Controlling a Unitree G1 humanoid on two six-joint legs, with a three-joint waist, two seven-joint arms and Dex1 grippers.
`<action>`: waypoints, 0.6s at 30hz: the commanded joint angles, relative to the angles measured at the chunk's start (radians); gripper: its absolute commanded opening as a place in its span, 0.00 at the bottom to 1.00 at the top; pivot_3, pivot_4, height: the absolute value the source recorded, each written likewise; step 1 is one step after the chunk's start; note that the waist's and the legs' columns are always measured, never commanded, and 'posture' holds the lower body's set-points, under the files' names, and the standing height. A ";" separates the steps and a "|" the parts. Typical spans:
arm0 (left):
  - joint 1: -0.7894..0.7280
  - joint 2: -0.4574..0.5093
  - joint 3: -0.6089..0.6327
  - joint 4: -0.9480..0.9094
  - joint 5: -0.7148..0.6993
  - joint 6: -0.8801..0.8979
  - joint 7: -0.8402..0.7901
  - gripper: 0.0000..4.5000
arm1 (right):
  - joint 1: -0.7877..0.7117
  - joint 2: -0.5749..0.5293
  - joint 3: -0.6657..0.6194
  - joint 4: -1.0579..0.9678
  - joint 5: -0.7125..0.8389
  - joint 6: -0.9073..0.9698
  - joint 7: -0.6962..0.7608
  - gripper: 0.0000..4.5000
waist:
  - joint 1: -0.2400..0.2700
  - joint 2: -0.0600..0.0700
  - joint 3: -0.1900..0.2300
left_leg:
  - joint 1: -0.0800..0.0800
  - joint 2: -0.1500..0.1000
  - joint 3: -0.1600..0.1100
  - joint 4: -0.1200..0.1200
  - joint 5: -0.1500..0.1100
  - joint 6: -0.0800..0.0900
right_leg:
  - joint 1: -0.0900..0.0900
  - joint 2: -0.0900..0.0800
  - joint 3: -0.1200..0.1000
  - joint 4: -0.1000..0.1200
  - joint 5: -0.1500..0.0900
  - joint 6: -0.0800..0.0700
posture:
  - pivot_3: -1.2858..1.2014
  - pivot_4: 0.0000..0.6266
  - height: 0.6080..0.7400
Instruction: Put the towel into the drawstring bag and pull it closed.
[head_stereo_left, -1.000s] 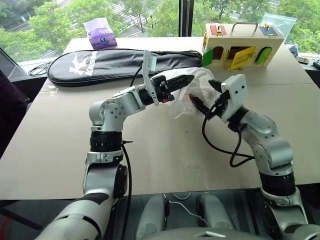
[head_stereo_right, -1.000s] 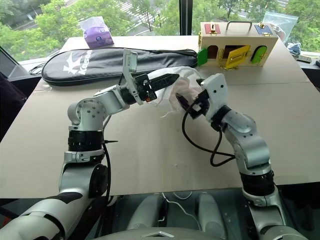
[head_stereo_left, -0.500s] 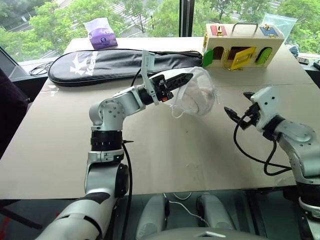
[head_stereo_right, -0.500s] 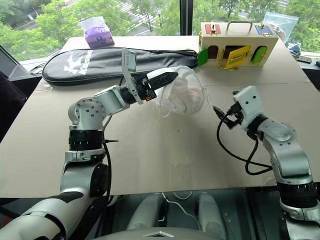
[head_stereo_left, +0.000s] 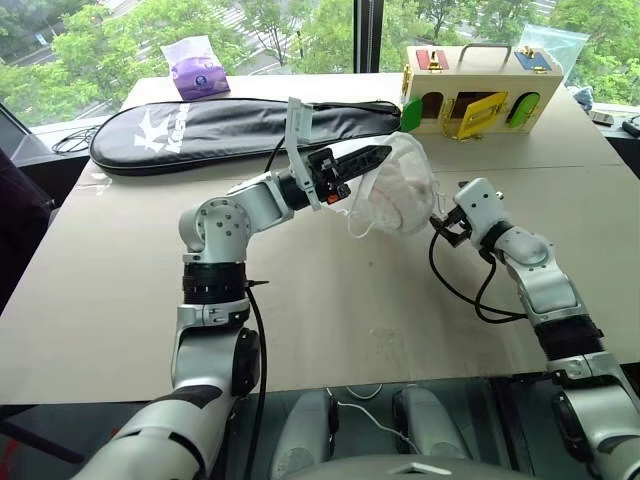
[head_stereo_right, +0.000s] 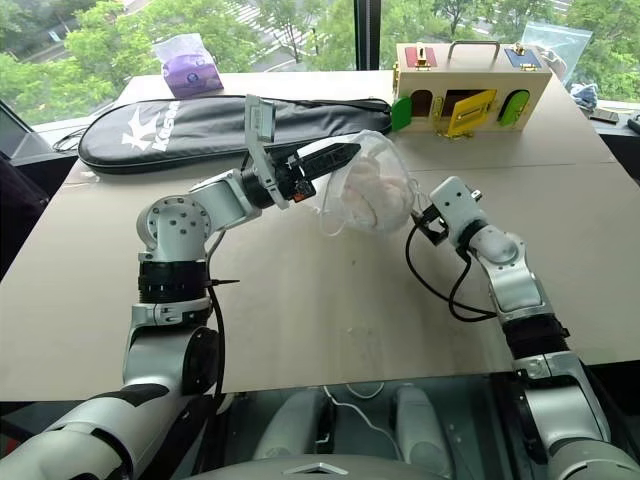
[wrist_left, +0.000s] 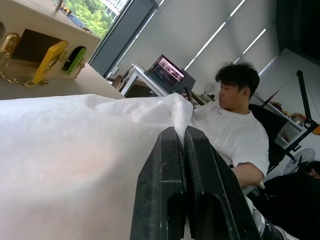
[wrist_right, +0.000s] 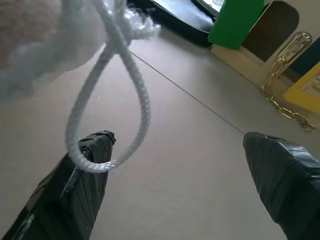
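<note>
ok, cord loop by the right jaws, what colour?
White, a twisted cord loop; clearest in the right wrist view.

The translucent white drawstring bag (head_stereo_left: 395, 195) hangs bulging above the tabletop (head_stereo_left: 330, 300), pinched at its mouth, with the pale towel (head_stereo_right: 368, 192) bundled inside and a white cord loop (wrist_right: 107, 122) dangling free.

Thin translucent white fabric drawstring bag (head_stereo_left: 398, 196) with twisted white cord (wrist_right: 107, 107); matt beige surface (head_stereo_left: 330, 300); glossy painted wooden box (head_stereo_left: 480, 88).

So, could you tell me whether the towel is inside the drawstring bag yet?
Inside. The towel shows as a bunched lump through the translucent drawstring bag, which hangs from the shut left gripper.
</note>
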 joint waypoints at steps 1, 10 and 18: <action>-0.002 0.010 0.011 -0.041 -0.020 -0.007 -0.005 0.00 | -0.006 0.000 -0.046 -0.031 0.022 -0.079 -0.007 0.61 | -0.001 0.000 0.000 | 0.000 0.000 0.000 0.000 0.000 0.000 | 0.000 0.000 0.000 0.000 0.000 0.000 | 0.52 0.24 1.00; -0.002 0.016 0.003 -0.011 -0.005 -0.024 -0.021 0.00 | 0.072 -0.011 -0.070 -0.180 0.052 -0.086 0.028 0.03 | -0.003 0.000 0.000 | 0.000 0.000 0.000 0.000 0.000 0.000 | 0.000 0.000 0.000 0.000 0.000 0.000 | 0.52 0.24 1.00; -0.001 0.021 0.005 0.024 0.000 -0.028 -0.032 0.00 | 0.105 0.006 -0.205 -0.301 0.083 -0.045 -0.094 0.03 | -0.002 0.000 0.000 | 0.000 0.000 0.000 0.000 0.000 0.000 | 0.000 0.000 0.000 0.001 0.000 0.000 | 0.52 0.24 1.00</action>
